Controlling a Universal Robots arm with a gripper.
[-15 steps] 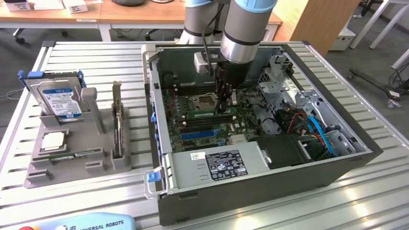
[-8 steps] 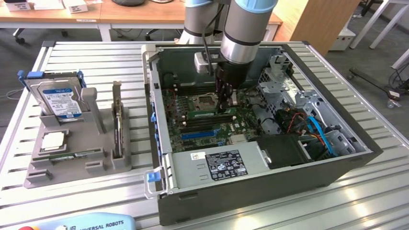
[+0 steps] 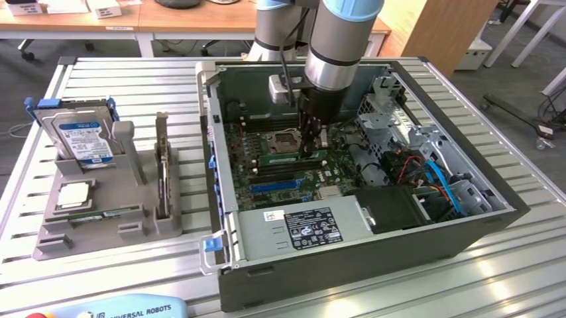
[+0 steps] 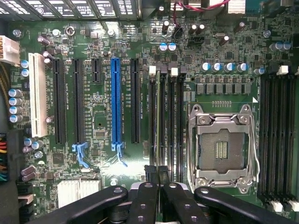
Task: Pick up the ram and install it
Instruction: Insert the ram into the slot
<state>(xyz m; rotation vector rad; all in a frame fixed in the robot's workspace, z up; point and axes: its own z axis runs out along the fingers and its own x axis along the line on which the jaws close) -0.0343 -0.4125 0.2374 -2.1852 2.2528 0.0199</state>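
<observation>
Ram [image 4: 159, 116] hangs edge-on, pinched in the narrowed gripper [image 4: 156, 173], at the socket's [image 3: 281, 141] six o'clock in the exterior view. Off-line with its slot, it could jam or bend.

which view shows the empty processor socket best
The wrist view: the processor socket is seen straight on, whole, with its metal frame and bare middle. The exterior view shows the socket farther off, at a slant, with the gripper covering one side.

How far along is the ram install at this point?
Pickup looks done: the gripper is shut on the ram, seen edge-on, inside the computer case. In hand: the ram lies along the memory slots beside the processor socket. Left: release; seating cannot be confirmed.
</observation>
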